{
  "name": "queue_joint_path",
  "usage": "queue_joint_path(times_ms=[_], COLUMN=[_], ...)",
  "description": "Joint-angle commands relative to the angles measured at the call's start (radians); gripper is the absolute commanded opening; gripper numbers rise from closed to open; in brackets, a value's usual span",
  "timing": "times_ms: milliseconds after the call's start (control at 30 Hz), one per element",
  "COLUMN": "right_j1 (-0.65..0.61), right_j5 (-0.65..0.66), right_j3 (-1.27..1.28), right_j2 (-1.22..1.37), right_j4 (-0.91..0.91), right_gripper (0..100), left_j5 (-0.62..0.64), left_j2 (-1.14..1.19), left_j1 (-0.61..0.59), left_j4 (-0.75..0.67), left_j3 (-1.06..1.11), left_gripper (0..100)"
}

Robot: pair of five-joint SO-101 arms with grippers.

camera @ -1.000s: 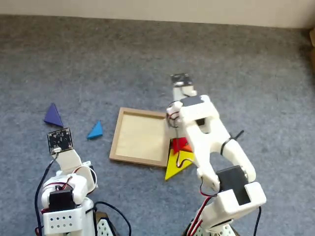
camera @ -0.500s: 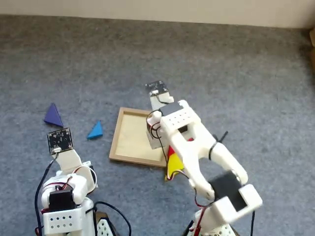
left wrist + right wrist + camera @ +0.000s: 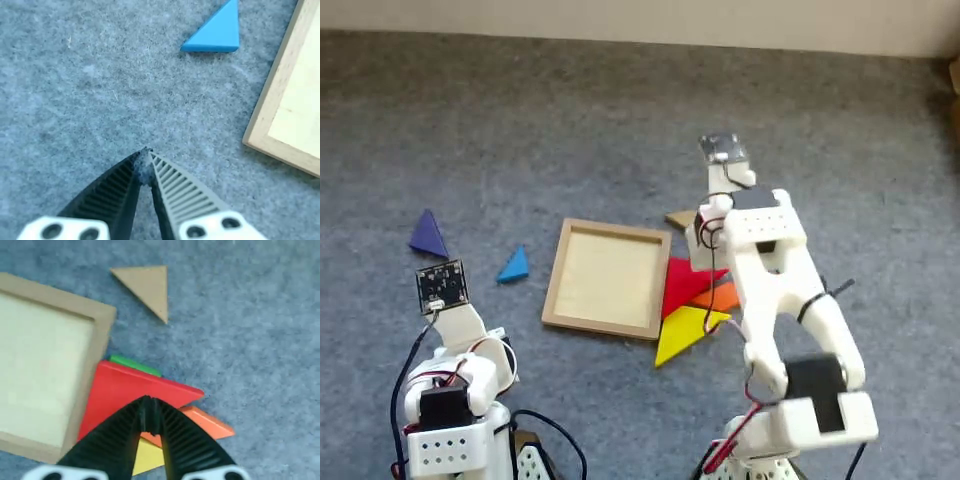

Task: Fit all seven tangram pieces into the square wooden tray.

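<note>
**Beside the Tray, Right Arm Swings Back With Nothing Placed**

At the tray's 3 o'clock, the right arm (image 3: 770,290) stands over a heap of tangram pieces. Half a second earlier it was leaning across the board's far right corner. That sweep has left nothing behind: the square wooden tray (image 3: 556,275) lies bare on the grey carpet (image 3: 820,150), and all seven pieces are still outside it.

Largest in the heap is the red triangle (image 3: 688,282), pressed against the tray's 3 o'clock rim. The yellow triangle (image 3: 682,330) juts out at about 4 o'clock, partly beneath the red one. An orange piece (image 3: 720,297) pokes out from under the red one on the side away from the tray. A tan triangle (image 3: 680,218), which the arm covered a moment ago, lies alone at 2 o'clock.

Across the board, a purple triangle (image 3: 428,235) lies well apart at 9 to 10 o'clock, and a blue triangle (image 3: 514,266) sits near the rim at 9 o'clock. A green piece (image 3: 135,365) shows as a sliver by the red triangle's edge.

The right gripper (image 3: 149,410) hangs over the red triangle with its jaws pinched together and nothing between them. The left gripper (image 3: 145,160), at 7 o'clock, has not moved and is likewise closed and empty above the carpet. By this reckoning the filling has yet to start.
</note>
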Motion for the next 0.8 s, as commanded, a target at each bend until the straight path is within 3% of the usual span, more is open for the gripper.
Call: queue_joint_path(times_ms=[0, 233, 767], right_j1=[0.042, 0.142, 0.209], right_j5=[0.077, 0.121, 0.123], right_j3=[-0.035, -0.196, -0.226], right_j2=[0.041, 0.062, 0.189], right_j4=[0.004, 0.151, 0.05], right_gripper=[0.7, 0.7, 0.7], left_j5=[0.008, 0.008, 0.006], left_j2=[-0.042, -0.042, -0.042], left_j1=[-0.016, -0.016, -0.015], left_j4=[0.005, 0.005, 0.005], left_j3=[0.019, 0.019, 0.019], left_gripper=[1, 1, 1])
